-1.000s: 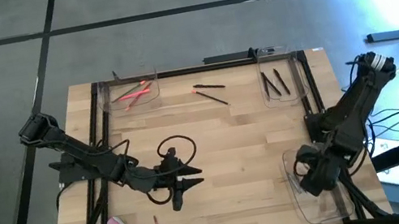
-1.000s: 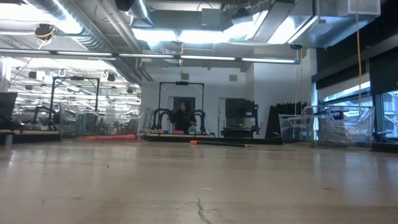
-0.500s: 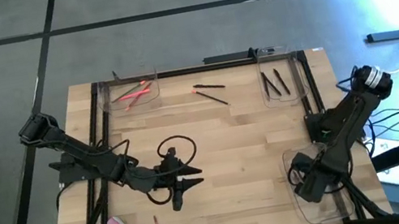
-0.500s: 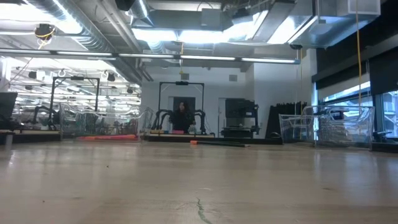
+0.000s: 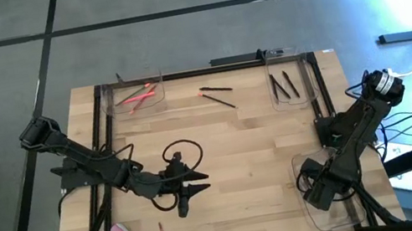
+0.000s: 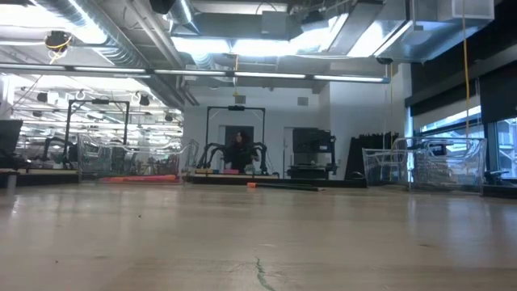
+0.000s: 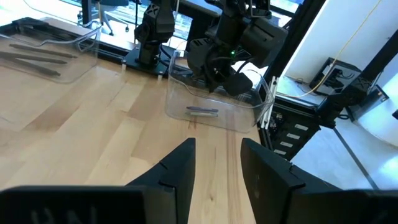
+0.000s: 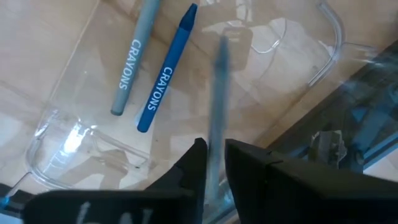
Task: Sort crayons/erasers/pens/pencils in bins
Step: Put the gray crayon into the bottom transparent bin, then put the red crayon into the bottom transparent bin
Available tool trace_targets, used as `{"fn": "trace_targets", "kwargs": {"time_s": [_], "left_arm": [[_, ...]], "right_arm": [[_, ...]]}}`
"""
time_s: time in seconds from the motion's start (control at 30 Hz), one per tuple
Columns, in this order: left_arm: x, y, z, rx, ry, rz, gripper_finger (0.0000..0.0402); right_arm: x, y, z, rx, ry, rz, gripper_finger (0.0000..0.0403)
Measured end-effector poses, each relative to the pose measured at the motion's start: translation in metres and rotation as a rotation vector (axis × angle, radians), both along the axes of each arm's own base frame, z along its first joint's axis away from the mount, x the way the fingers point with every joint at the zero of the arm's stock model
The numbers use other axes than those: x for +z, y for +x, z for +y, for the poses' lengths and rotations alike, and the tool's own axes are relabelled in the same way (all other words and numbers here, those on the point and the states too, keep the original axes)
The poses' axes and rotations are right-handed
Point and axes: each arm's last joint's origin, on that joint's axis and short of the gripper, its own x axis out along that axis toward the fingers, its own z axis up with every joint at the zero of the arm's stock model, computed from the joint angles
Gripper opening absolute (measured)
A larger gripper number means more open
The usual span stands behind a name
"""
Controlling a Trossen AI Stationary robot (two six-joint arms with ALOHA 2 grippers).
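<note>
Right pincer point(image 5: 315, 192) over the near right bin point(image 5: 316, 217); left pincer point(image 5: 192, 190) idle, spread, mid-bench point(image 5: 253, 141).
High view: pens point(image 5: 285, 83) in the far right bin. Left wrist view: two sticks point(image 7: 202, 111) in the bin. Right wrist view: grey stick point(image 8: 217, 106) between barely parted fingers point(image 8: 198, 163), whether pinched I cannot tell; two crayons point(image 8: 166, 79) below.

Table top point(image 5: 254, 145): pale wood planks with visible grain, showing a smooth satin finish, edged by a dark matt frame point(image 5: 107, 150). Bins point(image 8: 74, 143): clear, glossy plastic catching bright glints along the rounded rims, with matt paper-wrapped sticks, one grey point(image 8: 132, 59) and one blue point(image 8: 166, 71), lying inside at the upper left of the right wrist view. Both grippers, left gripper point(image 7: 216, 171) and right gripper point(image 8: 212, 168), are showing dark matt plastic-looking fingers.
</note>
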Motion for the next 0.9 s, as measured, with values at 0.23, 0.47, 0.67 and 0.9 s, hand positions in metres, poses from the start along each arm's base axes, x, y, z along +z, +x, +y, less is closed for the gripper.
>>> {"fn": "trace_targets", "kwargs": {"time_s": [0.23, 0.47, 0.67, 0.9], "left_arm": [[0.000, 0.000, 0.000, 0.000, -0.001, 0.000, 0.0120], [0.001, 0.000, -0.001, 0.020, -0.069, 0.026, 0.0121], [0.034, -0.008, 0.000, 0.087, -0.070, 0.292, 0.0119], [0.069, -0.027, -0.008, 0.224, -0.260, 0.456, 0.0119]], "right_arm": [[0.000, 0.000, 0.000, 0.000, -0.007, -0.004, 0.0116], [0.008, 0.005, -0.005, -0.007, -0.040, -0.103, 0.0136], [0.038, 0.010, -0.007, -0.010, -0.055, -0.335, 0.0131], [0.075, 0.018, -0.010, 0.091, -0.143, -0.656, 0.0133]]}}
